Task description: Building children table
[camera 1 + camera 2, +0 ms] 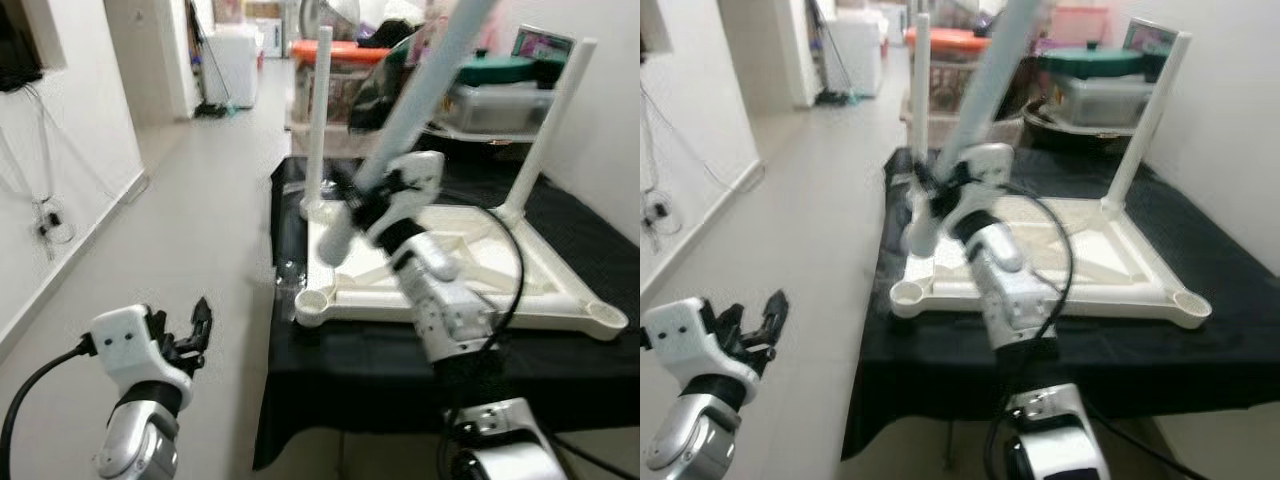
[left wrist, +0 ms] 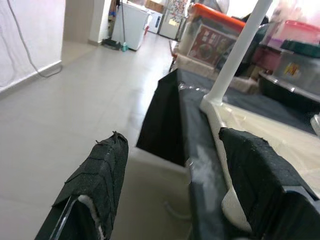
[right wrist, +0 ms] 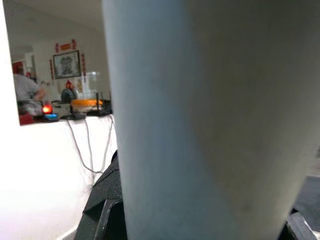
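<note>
White plastic, left eye view: the upturned table top lies on the worktop, which is covered by a black cloth. Two white legs already stand up from its far corners, the far left leg and the far right leg.
Loose leg, left eye view: a pale leg is held tilted by the right hand. Its lower rounded end is above the near left part of the table top, close to the empty corner socket. Its upper end goes out of the picture at the top.
Right hand, left eye view: clamped on the loose leg, with the silver arm reaching over the table top.
Left hand, left eye view: the left hand is low beside the worktop, over the grey floor, with fingers apart and holding nothing.
Near right socket, right eye view: the empty round socket is at the near right corner of the table top.
Background, right eye view: plastic storage boxes are behind the worktop.
Left wrist view: two black fingers stand apart. Between and beyond them I see the edge of the black cloth, the rim of the table top and one standing leg.
Right wrist view: the loose leg is very near the camera, and a black finger touches its side. Behind, a white wall with hanging cables.
</note>
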### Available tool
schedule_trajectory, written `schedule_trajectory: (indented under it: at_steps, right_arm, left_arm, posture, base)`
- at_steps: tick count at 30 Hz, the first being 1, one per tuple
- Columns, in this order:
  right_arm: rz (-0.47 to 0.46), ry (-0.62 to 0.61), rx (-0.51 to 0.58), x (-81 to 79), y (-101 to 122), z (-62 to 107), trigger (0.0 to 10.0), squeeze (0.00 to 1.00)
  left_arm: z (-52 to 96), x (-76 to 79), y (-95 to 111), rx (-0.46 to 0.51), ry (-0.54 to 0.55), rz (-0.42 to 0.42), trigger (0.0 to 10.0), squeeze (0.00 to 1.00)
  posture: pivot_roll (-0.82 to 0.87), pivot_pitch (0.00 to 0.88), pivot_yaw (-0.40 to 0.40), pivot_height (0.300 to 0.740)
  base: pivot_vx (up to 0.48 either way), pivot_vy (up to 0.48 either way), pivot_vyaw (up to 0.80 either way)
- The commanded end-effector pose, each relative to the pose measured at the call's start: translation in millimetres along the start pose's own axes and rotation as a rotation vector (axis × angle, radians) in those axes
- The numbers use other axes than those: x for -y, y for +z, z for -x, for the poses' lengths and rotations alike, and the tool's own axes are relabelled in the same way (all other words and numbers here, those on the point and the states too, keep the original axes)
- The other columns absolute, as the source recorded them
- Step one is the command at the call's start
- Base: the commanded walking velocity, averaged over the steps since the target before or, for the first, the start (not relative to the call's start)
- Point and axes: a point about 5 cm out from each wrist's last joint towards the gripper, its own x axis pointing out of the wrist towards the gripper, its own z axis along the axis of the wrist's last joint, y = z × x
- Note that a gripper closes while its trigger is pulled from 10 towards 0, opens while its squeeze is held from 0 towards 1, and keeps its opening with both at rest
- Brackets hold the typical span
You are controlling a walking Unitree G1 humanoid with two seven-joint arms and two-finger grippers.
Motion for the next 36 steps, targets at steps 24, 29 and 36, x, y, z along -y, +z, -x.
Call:
schedule_trajectory:
  at_steps: [24,29,36]
  right_arm:
    - [0.004,-0.013,0.012,6.9,3.1,-1.2,10.0,0.0]
    - [0.007,-0.008,0.01,5.5,1.8,-0.9,10.0,0.0]
    - [0.009,-0.005,0.008,4.2,0.0,-0.4,10.0,0.0]
  left_arm:
    - [-5.5,-0.9,10.0,0.071,0.036,-0.075,10.0,0.0]
    - [-4.8,1.3,6.6,0.054,0.013,-0.103,10.0,0.0]
    - [-4.1,0.2,4.6,0.051,0.02,-0.122,10.0,0.0]
  posture:
    - [-0.02,0.019,-0.046,0.74]
    - [-0.02,0.021,-0.046,0.74]
    - [-0.02,0.022,-0.048,0.74]
  base:
    - [0.022,0.0,0.0]
    - [0.295,0.0,0.0]
    - [0.316,0.0,0.0]
